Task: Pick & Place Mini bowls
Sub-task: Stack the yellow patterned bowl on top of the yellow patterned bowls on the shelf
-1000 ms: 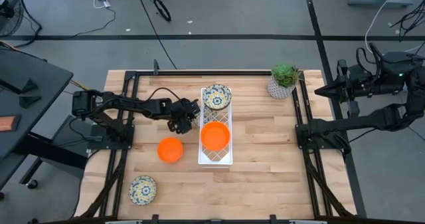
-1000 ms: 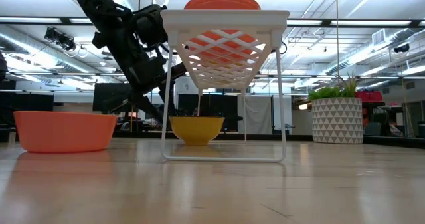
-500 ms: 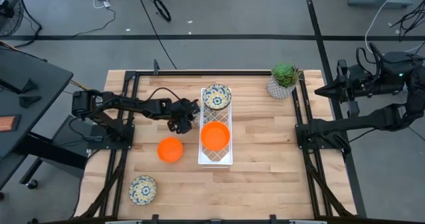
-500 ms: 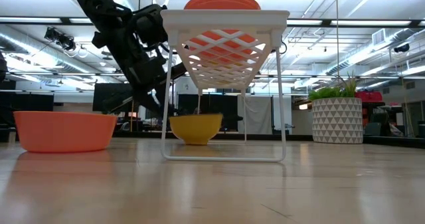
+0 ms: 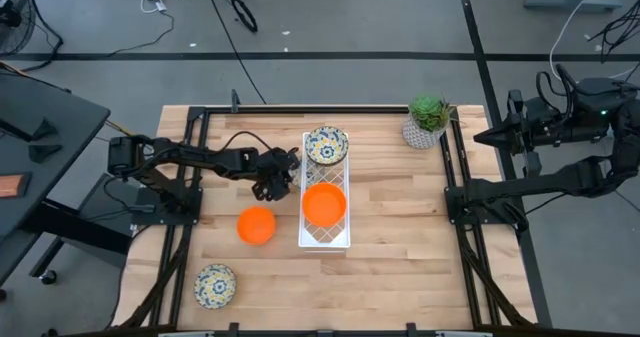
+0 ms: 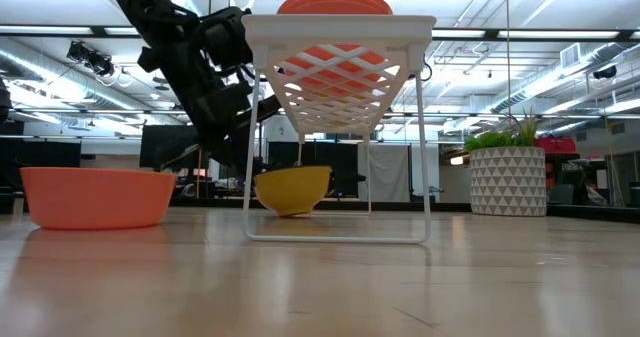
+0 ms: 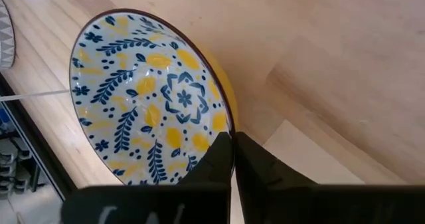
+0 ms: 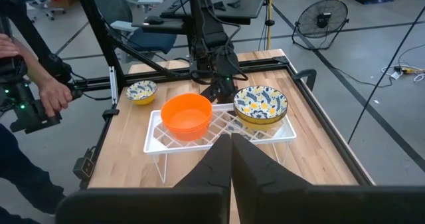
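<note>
My left gripper (image 5: 268, 184) stands just left of the white wire rack (image 5: 325, 239) and is shut on a mini bowl (image 7: 146, 98), floral inside and yellow outside (image 6: 293, 189), under the rack's far end. On the rack sit an orange bowl (image 5: 324, 205) and a floral bowl (image 5: 326, 144). Another orange bowl (image 5: 257, 225) and a floral bowl (image 5: 215, 286) rest on the table at the left. My right gripper (image 8: 231, 144) is shut, holds nothing, and waits beyond the table's right edge. My left gripper pinches the floral bowl's rim (image 7: 229, 127), one finger inside the bowl and one on its yellow outer wall. The fingers slant down from the table's left. The bowl sits tilted in the hold; whether its base still touches the table I cannot tell.
A potted green plant (image 5: 428, 120) stands at the table's far right corner. The rack's thin legs (image 6: 248, 177) stand close around the held bowl. A person's hand (image 8: 53, 94) with a device shows beyond the table's near edge.
My left gripper has shut on the rim of the floral bowl under the rack. The bowl, which stood level on the table, now sits tilted.
</note>
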`<state>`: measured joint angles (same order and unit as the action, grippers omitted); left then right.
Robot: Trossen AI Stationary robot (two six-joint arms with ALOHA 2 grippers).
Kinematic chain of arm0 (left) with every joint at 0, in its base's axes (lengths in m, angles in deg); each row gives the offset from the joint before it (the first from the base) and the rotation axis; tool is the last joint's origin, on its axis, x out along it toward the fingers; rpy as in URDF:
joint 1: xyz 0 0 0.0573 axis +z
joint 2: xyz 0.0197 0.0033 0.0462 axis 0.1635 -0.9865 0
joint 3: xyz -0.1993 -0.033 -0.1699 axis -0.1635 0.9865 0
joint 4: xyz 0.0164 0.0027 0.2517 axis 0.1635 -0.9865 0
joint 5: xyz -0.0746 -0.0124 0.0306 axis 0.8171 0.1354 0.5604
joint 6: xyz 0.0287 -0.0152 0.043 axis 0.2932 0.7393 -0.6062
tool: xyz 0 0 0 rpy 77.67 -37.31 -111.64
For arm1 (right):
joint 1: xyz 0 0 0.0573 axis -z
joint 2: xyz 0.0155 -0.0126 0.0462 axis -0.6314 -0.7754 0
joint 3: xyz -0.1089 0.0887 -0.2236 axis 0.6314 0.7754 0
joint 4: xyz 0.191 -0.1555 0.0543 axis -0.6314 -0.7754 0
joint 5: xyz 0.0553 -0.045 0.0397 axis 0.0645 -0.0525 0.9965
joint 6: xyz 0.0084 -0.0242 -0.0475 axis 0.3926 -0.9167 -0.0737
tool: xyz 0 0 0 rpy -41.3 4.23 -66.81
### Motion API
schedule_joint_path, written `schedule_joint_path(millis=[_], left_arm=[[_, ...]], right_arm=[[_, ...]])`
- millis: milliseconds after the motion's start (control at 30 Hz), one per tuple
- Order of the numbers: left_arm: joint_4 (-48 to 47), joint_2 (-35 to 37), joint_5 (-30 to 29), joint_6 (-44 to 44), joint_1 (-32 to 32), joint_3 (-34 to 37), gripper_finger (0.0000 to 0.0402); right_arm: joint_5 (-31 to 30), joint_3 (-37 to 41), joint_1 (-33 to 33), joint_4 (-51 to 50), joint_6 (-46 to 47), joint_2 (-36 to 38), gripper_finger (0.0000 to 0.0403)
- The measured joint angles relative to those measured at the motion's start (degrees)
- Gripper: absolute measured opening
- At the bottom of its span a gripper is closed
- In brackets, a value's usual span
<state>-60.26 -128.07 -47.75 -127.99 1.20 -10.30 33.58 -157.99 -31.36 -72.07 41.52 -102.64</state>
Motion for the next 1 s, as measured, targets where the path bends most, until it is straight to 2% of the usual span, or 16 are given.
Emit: schedule_joint_path(millis=[267, 1000], left_arm=[[-2.84, 0.11, -3.02, 1.26, -1.67, -0.04, 0.0005], [-19.66, 11.6, -10.25, 9.2, -2.6, 0.17, 0.0004]], right_arm=[[0.01, 0.0, 0.0, 0.0, 0.0, 0.0, 0.0011], [0.01, 0.0, 0.0, -0.01, 0.0, 0.0, 0.0011]])
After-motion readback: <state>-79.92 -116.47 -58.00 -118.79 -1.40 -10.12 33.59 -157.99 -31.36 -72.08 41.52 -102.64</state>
